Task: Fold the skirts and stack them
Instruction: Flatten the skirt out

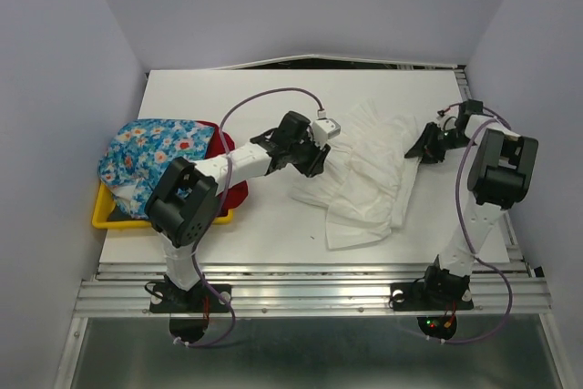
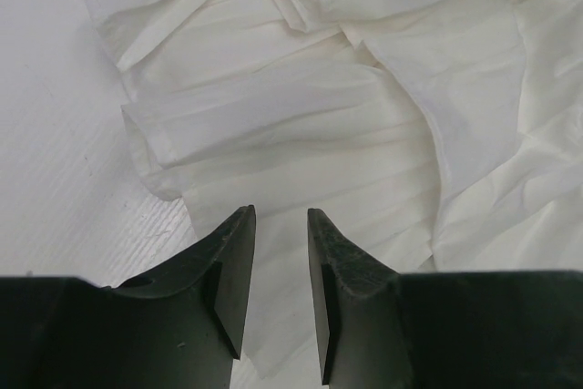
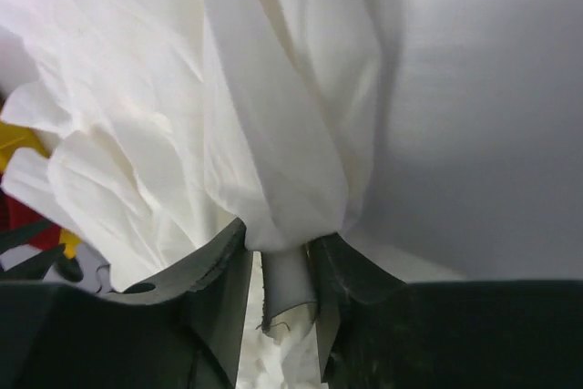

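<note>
The white skirt (image 1: 369, 170) lay rumpled and spread over the right half of the tabletop (image 1: 264, 225), reaching from near the middle towards the right edge. The right arm (image 1: 496, 170) came in from that edge, and the right jaws were closing on a bunched fold at the skirt's right side. In the wrist view the cloth rose gathered from between the jaws. The left arm (image 1: 228, 168) stretched across the middle of the tabletop to the skirt's left side. The left jaws stood a little apart over pleated white cloth, which showed in the gap between them, but I could not tell whether they pinched it or only hung above it. At the left edge sat a yellow tray (image 1: 102, 216) with the blue flowered skirt (image 1: 150, 154) heaped on it. The red skirt (image 1: 237, 193) lay beside that, at the tray's right rim, partly hidden under the left arm.
</note>
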Robot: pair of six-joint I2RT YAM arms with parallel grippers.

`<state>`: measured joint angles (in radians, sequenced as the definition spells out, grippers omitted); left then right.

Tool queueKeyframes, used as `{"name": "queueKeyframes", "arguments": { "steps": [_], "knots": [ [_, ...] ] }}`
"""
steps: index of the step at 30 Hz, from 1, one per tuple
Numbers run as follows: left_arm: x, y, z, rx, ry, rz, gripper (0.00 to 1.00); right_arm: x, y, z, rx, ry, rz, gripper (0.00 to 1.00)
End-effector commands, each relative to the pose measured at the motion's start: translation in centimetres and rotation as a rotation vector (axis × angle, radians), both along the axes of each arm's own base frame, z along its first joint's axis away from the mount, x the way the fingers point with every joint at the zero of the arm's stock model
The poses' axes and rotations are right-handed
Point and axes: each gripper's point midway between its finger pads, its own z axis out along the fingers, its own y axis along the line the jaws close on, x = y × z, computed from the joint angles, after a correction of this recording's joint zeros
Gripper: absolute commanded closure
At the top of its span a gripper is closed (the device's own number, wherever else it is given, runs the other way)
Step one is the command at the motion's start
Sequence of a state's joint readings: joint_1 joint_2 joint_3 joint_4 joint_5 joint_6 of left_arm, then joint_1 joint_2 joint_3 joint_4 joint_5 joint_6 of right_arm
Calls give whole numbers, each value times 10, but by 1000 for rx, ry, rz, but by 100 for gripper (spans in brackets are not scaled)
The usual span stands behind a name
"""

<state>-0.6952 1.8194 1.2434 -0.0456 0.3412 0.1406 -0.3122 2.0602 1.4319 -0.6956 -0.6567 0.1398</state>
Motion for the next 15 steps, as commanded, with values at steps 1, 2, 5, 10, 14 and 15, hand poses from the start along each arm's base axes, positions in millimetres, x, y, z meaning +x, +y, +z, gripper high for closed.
{"name": "queueKeyframes", "arguments": {
  "steps": [1,2,5,10,14,15],
  "knots": [
    [0,7,38,-121,6,-14,61,29,64,36,316,-264,310,67],
    [-1,9,39,-136,16,-16,62,28,74,41,374,-269,348,74],
    [-3,18,44,-161,12,-25,64,42,96,70,605,-402,471,76],
    [-3,24,41,-116,-22,-44,64,70,92,71,685,-413,468,84],
    [3,31,23,-16,-36,-40,65,62,78,25,494,-370,535,90],
    [2,33,18,8,-35,-43,65,51,77,14,476,-322,535,90]
  ]
}}
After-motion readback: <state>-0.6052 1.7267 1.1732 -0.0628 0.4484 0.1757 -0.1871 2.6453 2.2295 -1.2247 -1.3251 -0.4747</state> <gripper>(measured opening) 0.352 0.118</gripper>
